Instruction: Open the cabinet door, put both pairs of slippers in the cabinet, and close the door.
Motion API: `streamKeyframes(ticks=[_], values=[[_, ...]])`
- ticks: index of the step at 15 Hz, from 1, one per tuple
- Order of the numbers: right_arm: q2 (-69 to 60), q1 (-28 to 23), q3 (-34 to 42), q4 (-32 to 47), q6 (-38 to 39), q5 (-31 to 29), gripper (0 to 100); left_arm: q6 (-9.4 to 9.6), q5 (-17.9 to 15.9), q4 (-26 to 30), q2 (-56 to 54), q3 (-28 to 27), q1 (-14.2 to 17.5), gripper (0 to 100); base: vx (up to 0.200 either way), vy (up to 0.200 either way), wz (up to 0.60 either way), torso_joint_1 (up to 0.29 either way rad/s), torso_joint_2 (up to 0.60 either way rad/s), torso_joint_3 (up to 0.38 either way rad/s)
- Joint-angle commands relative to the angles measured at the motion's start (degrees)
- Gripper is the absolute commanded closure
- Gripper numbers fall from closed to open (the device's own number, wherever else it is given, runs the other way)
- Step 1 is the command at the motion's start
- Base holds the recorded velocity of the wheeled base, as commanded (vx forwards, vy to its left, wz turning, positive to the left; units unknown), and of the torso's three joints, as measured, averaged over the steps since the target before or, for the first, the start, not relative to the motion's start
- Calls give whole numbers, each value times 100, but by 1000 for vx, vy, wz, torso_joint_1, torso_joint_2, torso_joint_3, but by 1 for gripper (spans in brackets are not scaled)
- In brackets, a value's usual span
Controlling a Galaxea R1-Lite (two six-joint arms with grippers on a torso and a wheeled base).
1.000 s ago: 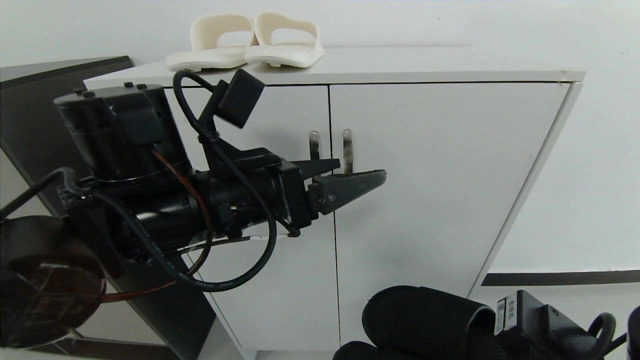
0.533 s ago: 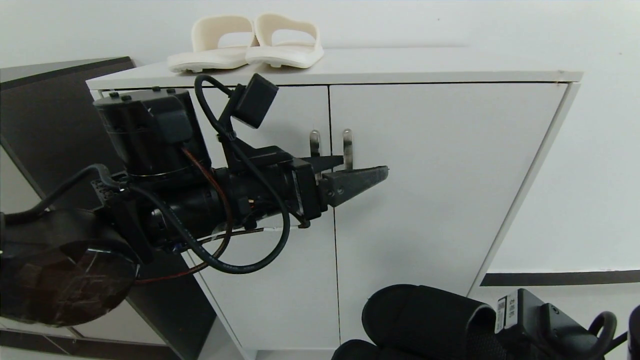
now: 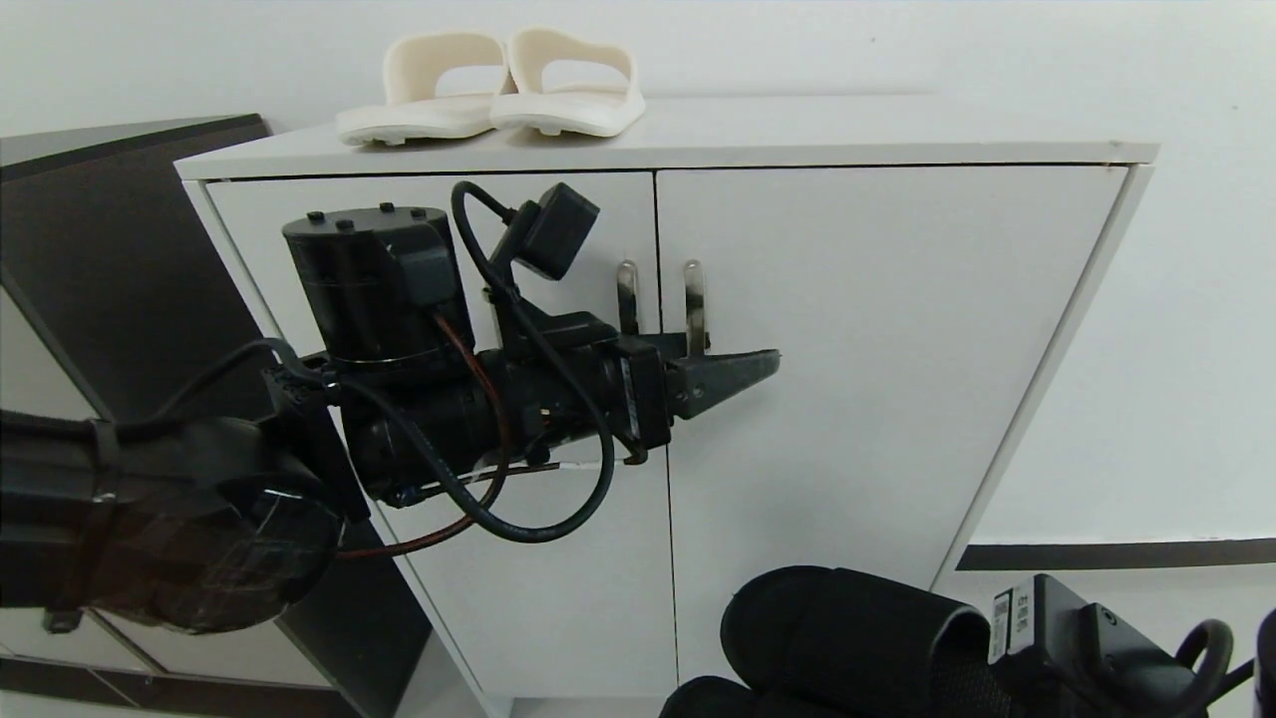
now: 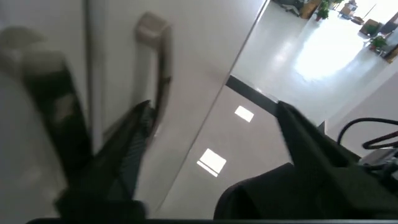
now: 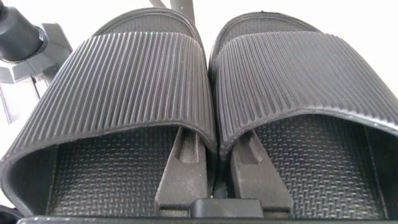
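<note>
Left gripper (image 3: 733, 351) open at the slim metal right-door handle (image 3: 695, 299). A shallow bite could slip off. Right gripper (image 5: 214, 142) clamps the ribbed black rubber slippers (image 5: 143, 81).

White cabinet (image 3: 877, 349), silver handles (image 3: 692, 299), cream slippers (image 3: 490, 105); black slippers (image 5: 137, 87), ribbed straps, pebbled insoles

Head and nearer left-wrist cameras both face the cabinet (image 3: 877, 329) (image 4: 199, 37).
</note>
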Motion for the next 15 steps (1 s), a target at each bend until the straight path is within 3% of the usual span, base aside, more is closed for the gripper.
streamKeyframes(ticks=[1,4,8,15], values=[[-20,5,17,2,-1,12,100,9,-22,-5,-27,38,-9,100,0,0,0,0,0,0],[-143,137,263,19,-247,126,100,18,-14,-5,-282,134,-123,100,0,0,0,0,0,0],[-425,145,597,19,-484,1014,100,18,-5,-5,-1091,794,-554,100,0,0,0,0,0,0],[-416,145,606,19,-502,1023,100,-8,-5,4,-2084,1593,-562,100,0,0,0,0,0,0]])
